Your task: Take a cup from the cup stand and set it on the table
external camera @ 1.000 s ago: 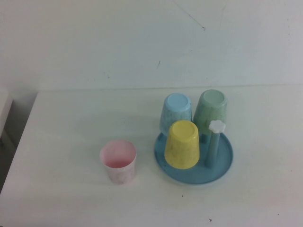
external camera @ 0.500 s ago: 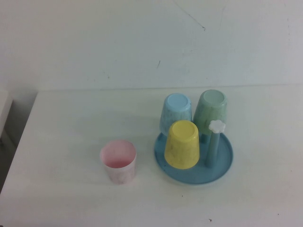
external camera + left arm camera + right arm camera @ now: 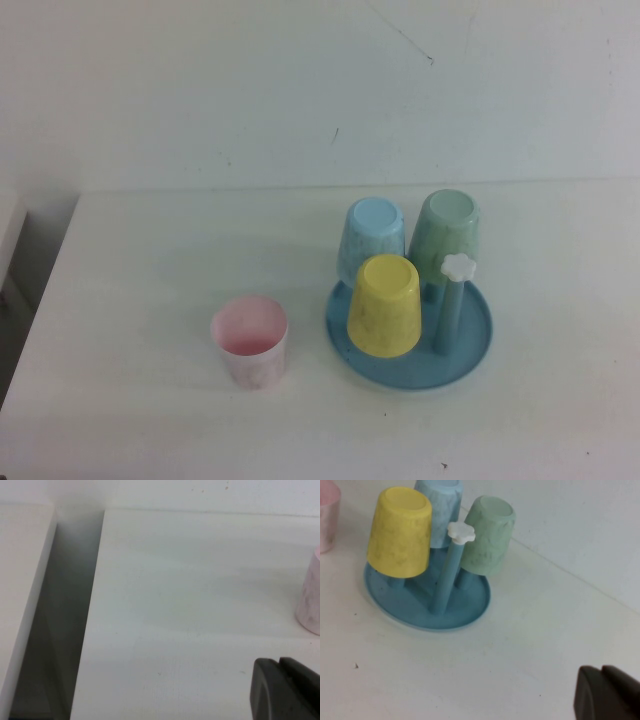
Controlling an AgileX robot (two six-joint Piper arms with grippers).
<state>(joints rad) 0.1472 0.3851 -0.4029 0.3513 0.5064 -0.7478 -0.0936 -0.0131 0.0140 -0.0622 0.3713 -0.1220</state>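
High view: the cup [image 3: 249, 340] is stood upright on the table [image 3: 150, 270], at nine o'clock of the cup stand [image 3: 470, 340]; placement is judged done. Left gripper [image 3: 287, 687] and right gripper [image 3: 605, 692] are parked well above the table; nothing further is called for.

Table [image 3: 150, 260]: large plain white top, filling the lower two thirds of the high view; its far edge meets a white wall, its left edge drops to a dark gap at the frame's left.
Cup [image 3: 250, 340]: pale pink, upright, mouth up, standing directly on the table at lower centre-left, just left of the stand and apart from it.
Cup stand [image 3: 470, 350]: round blue tray resting on the table at lower centre-right, carrying upturned yellow, light blue and green cups.
Marks: tiny dark specks on the surface near the bottom edge.
Left gripper [image 3: 287, 690]: above the table near its left edge.
Right gripper [image 3: 605, 695]: above the table, apart from the stand.
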